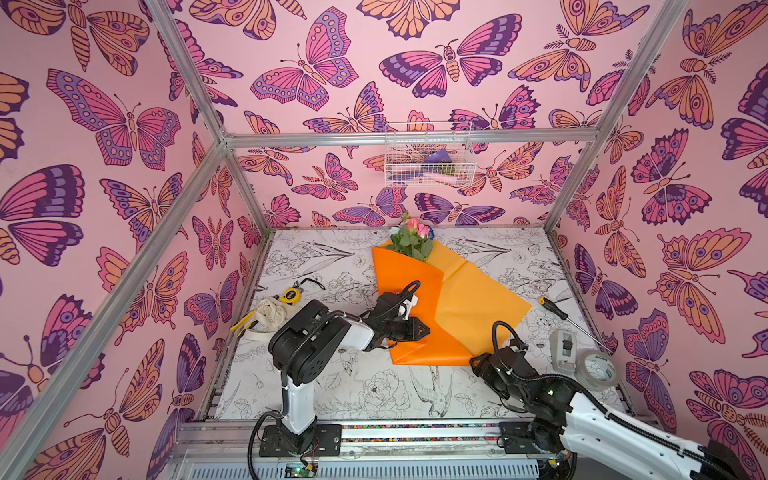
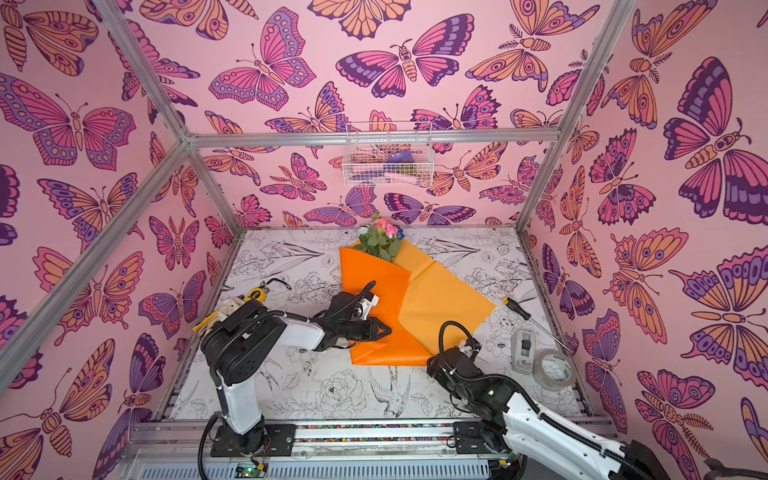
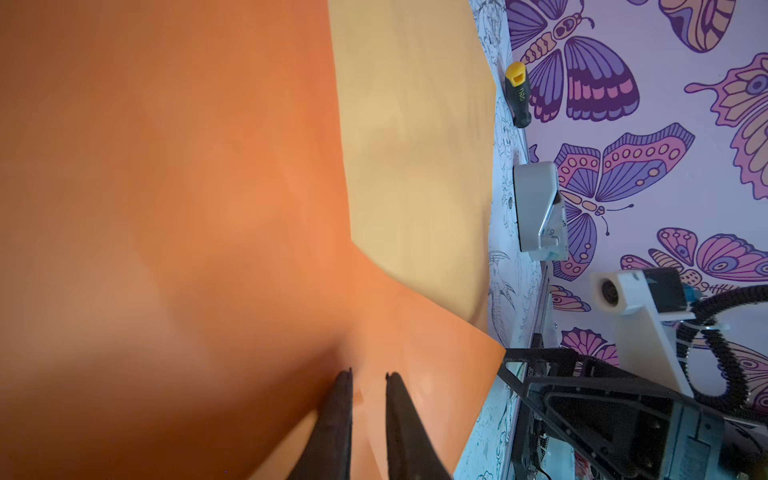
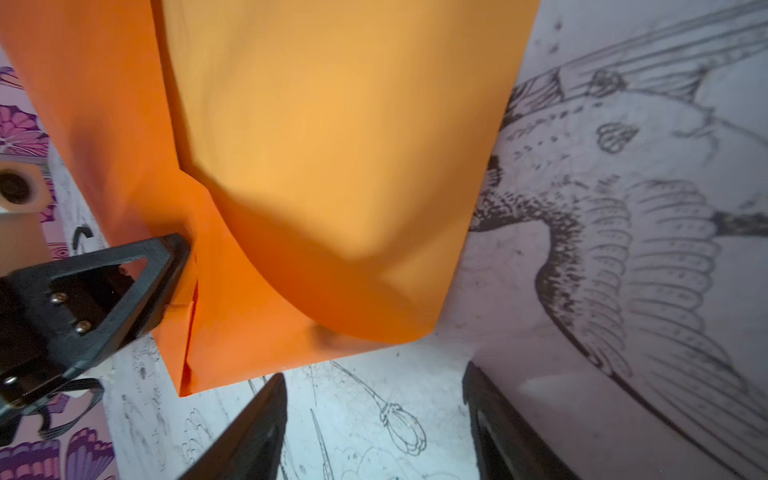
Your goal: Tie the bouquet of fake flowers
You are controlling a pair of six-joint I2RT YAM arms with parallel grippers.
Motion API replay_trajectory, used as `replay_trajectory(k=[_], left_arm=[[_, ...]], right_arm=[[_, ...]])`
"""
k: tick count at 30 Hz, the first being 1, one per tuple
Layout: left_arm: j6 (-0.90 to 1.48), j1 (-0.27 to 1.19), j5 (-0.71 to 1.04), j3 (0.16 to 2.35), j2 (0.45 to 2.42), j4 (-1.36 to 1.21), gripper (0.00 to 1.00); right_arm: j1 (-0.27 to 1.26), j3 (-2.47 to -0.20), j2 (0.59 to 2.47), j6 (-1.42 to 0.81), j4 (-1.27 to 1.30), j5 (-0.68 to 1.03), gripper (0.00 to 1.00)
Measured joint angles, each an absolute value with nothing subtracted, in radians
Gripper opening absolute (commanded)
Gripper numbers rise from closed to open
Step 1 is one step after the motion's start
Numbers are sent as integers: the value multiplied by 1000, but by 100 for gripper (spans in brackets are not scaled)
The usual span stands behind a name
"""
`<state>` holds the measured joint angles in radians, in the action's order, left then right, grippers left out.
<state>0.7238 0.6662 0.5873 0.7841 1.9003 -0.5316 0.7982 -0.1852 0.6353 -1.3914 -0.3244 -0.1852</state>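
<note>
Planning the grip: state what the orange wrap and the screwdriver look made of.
Orange wrap: thin matte sheet, paper or plastic film, with a paler underside; it folds sharply and curls. Screwdriver: black-and-yellow handle, likely plastic or rubber; thin shiny metal shaft.

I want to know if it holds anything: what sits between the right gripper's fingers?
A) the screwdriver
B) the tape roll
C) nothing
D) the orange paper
C: the right gripper stands open over the table, just short of the orange paper and its edge.
</note>
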Motion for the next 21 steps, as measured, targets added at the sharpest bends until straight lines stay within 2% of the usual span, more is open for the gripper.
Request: replay_trajectory(k=[9, 21], left_arm=[[738, 667, 587, 784, 1901, -533, 19], [746, 666, 588, 784, 1928, -554, 19]], right_arm=[[785, -133, 591, -1464, -223, -227, 80], [701, -131, 816, -1369, 77, -205, 83]])
